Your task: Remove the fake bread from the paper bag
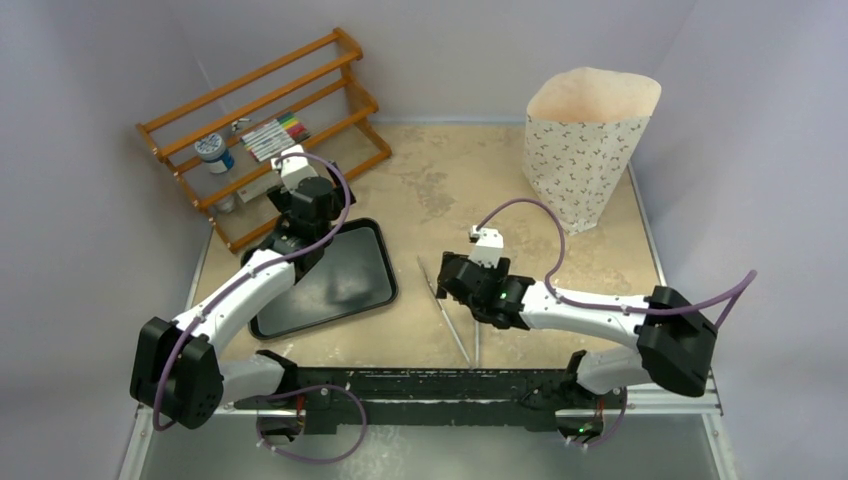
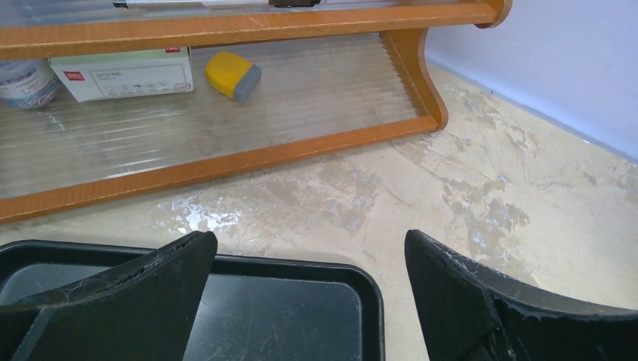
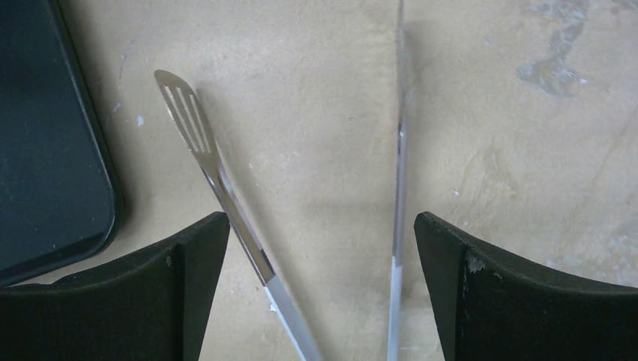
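The paper bag stands upright at the far right of the tabletop, close to the right wall, with its mouth open upward and the peach lining showing. The fake bread cannot be seen from any view. It is presumably down inside, below the rim, where the overhead camera cannot reach.

A pair of metal tongs lies flat near the middle of the tabletop, just right of the black tray. Its two blades fan apart toward the far side. The right arm reaches leftward and hangs low over the tongs. Its jaws are spread wide and grasp nothing, and both blades run between them in the wrist view. That straddling stance looks like the set-up for closing on the tool, probably because the bag is too deep for the jaws alone.

The left arm stretches toward the far left. Its jaws are likewise released and empty, poised over the far rim of the tray and facing the wooden rack. There it is out of the way, and the tray beneath seems the likely place for the bread to land.

The removal itself is not yet begun. The blades are thin and slick, so a squeeze off-centre could let the tool twist.
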